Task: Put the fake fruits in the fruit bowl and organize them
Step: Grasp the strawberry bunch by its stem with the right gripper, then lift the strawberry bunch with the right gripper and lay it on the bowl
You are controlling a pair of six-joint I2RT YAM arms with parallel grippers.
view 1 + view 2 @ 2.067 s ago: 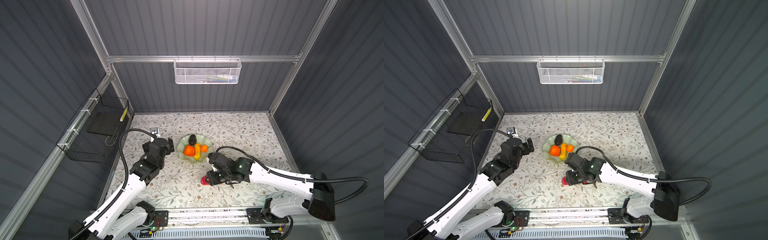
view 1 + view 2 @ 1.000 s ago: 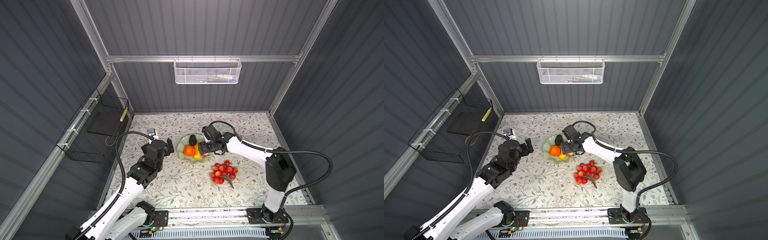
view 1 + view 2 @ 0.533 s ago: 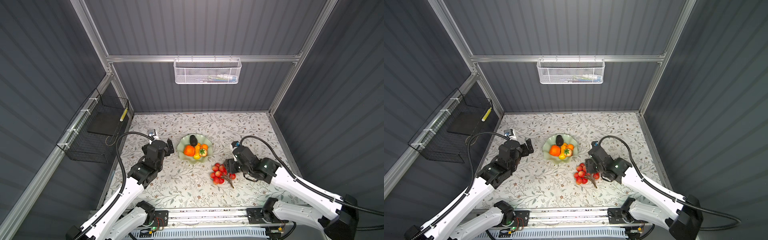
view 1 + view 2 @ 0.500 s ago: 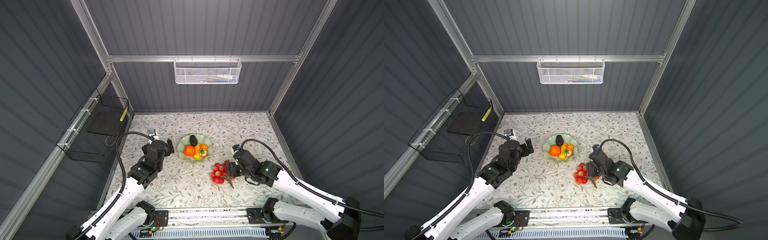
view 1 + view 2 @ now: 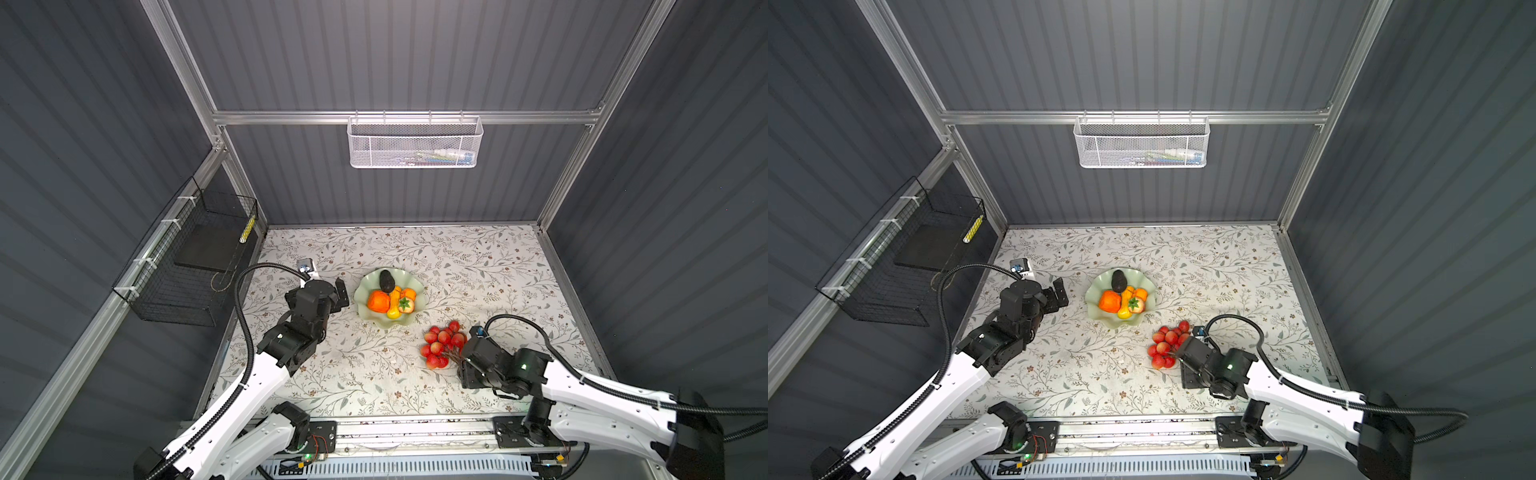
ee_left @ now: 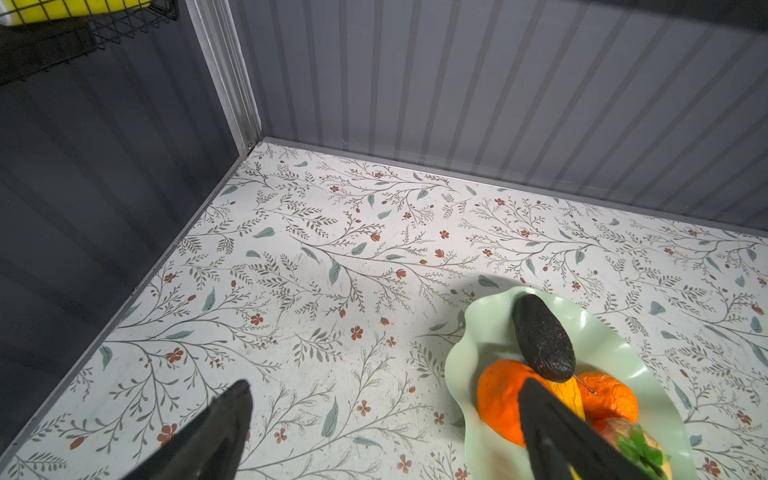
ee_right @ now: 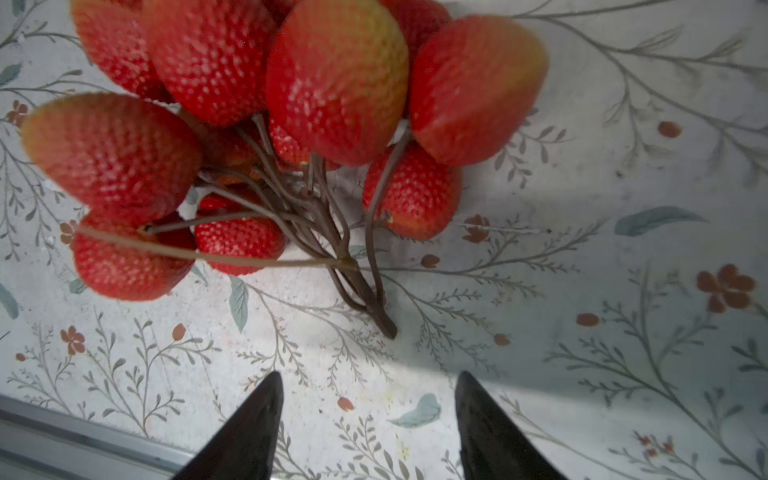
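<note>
1. I see the fruit bowl [image 5: 405,277] near the middle of the floral tabletop [image 5: 365,374], slightly left of centre.
2. Five fruits lie in it. The dark avocado [image 5: 387,281] is at the far side. The larger orange fruit [image 5: 377,301] is on the left and the small orange [image 5: 409,294] on the right. The long yellow fruit [image 5: 393,305] runs between them. The red strawberry-like fruit [image 5: 405,305] sits at the near right, touching the yellow one.
3. The bunch of small red fruits [image 5: 441,343] lies on the tabletop, near and to the right of the bowl and apart from its rim. Its brown stem [image 7: 365,286] points toward my right arm.
4. My right gripper [image 7: 366,382] is low over the table with its fingers apart and nothing between them. The stem's cut end lies just ahead of the fingertips.
5. My left gripper [image 6: 384,388] hangs just left of the bowl with its fingers spread wide, holding nothing.
6. In both top views the left gripper is clear of the bowl's rim.
</note>
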